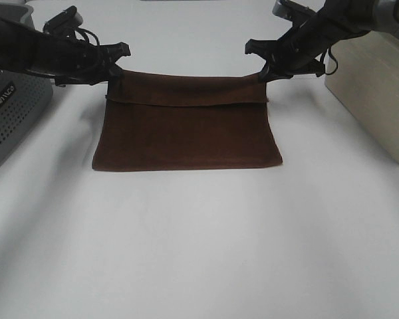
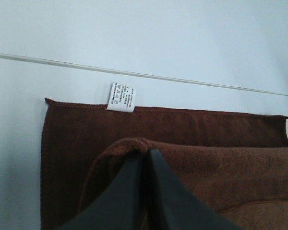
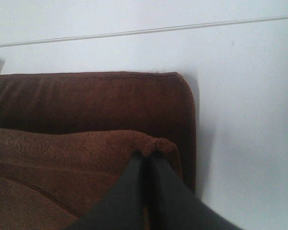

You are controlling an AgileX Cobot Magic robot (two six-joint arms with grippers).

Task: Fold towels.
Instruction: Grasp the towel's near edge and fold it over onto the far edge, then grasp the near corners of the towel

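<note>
Reddish-brown towel point(image 1: 186, 139), first fold almost done: my left end effector point(image 1: 114, 72) and right end effector point(image 1: 265, 72) each pinch a doubled corner, flap not yet laid across the worktop point(image 1: 199, 252).

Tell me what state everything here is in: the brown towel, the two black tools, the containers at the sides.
Towel, flat on the table, near edge lifted and doubled over.
Left tool, shut on one corner of that edge.
Right tool, shut on the other corner.
Tag, lying flat beyond the towel's edge.
Grey basket, upright, inside hidden.
Beige box, upright, inside hidden.
</note>
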